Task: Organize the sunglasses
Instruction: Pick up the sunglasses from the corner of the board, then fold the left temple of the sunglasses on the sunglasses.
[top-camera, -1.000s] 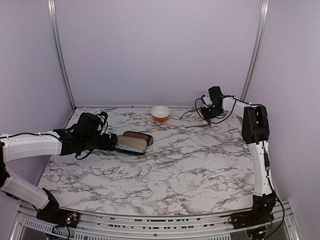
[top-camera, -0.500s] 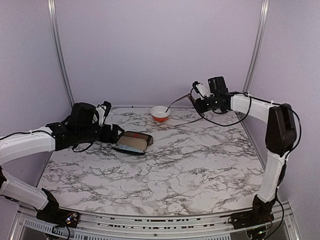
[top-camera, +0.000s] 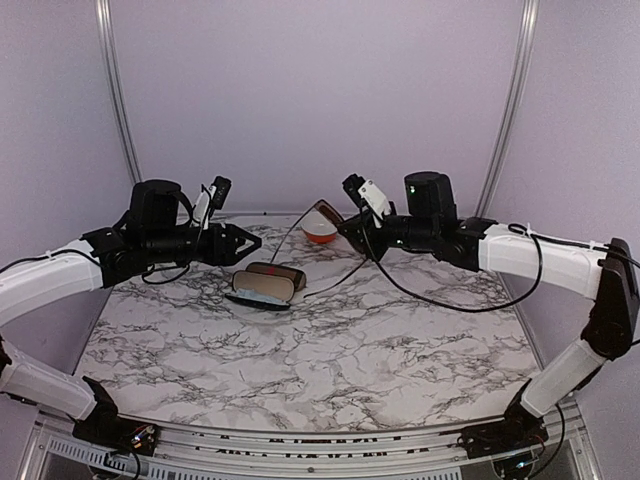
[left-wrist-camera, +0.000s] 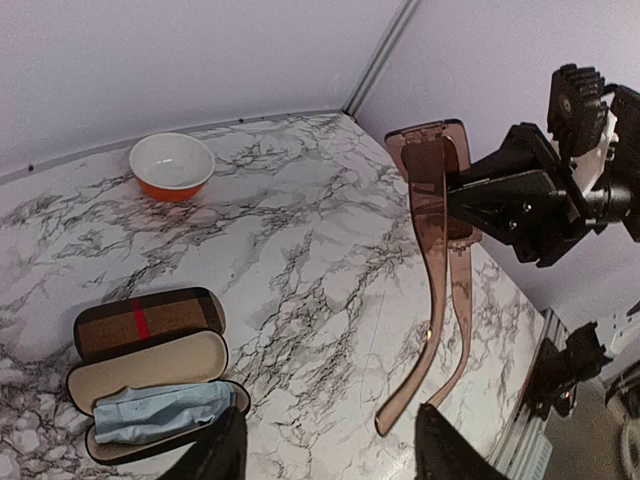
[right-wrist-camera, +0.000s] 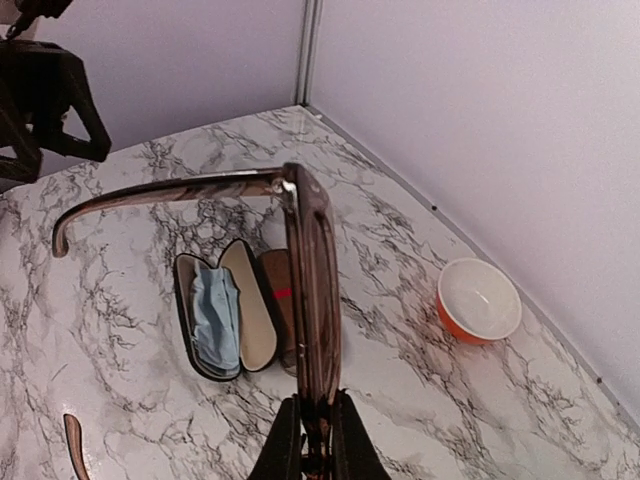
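I'm pinching brown sunglasses (right-wrist-camera: 312, 290) w/ R gripper (right-wrist-camera: 312, 440), midair over table (left-wrist-camera: 300, 250), their arms unfolded. L gripper (left-wrist-camera: 330, 450) hanging spread opposite. Carrying step, I think; next prob needing arms folded, then lowering into open case (left-wrist-camera: 150, 385).

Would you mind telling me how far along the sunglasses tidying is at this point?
Done: the brown case lies open on the table, a blue cloth inside. In hand: the right gripper holds the brown sunglasses in the air by the frame, arms unfolded, while the left gripper hovers open nearby. Left, probably: folding them and placing them in the case. No other pair shows.
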